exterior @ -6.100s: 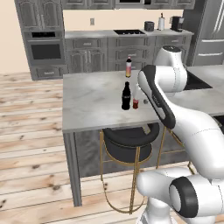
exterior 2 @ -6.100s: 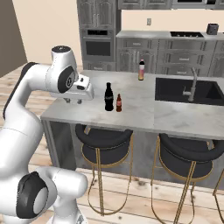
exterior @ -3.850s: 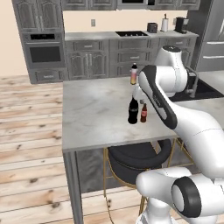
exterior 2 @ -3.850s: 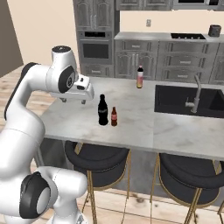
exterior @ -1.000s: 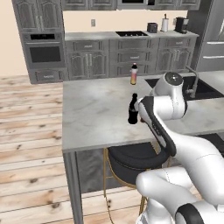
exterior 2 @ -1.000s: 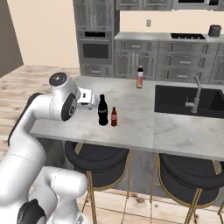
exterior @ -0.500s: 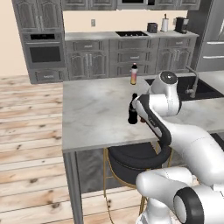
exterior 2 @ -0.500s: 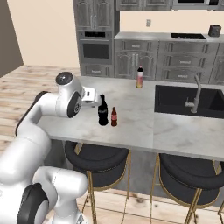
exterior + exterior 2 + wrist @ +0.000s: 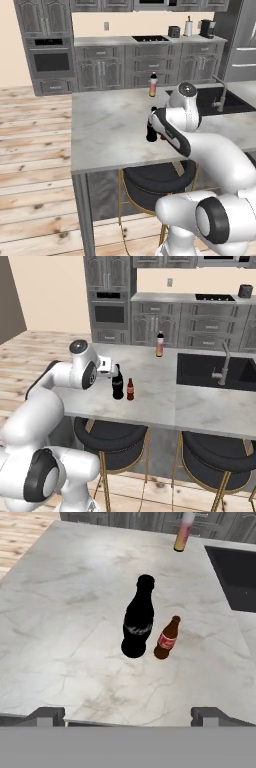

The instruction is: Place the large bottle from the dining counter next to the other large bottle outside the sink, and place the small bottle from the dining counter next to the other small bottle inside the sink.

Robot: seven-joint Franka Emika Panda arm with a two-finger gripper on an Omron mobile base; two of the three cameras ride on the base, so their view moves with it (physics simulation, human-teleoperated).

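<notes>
A: From the left base camera our own forearm covers only part of the large bottle (image 9: pixel 149 131); we still see its top and much of its body, and we cannot make out the small bottle (image 9: pixel 130 389) there at all.

B: The right base camera gives us both, upright on the bench (image 9: pixel 150 381), the small bottle just beside the large one on its sink side, apart but close. Our hand (image 9: pixel 111 365) sits level with the large bottle's neck, just beside it.

A: And the hand's state?

B: Open: in the hand camera the two fingertips (image 9: pixel 46 716) stand wide at the bottom corners, nothing between them, both bottles ahead of them.

A: The other large bottle (image 9: pixel 183 532) is cut off at the top edge there; we see only its pink-orange label.

B: It stands near the far bench edge, beside the sink (image 9: pixel 210 372). We can see into only part of the basin. Broad bare marble lies to the left of the bottles and between them and the sink.
</notes>
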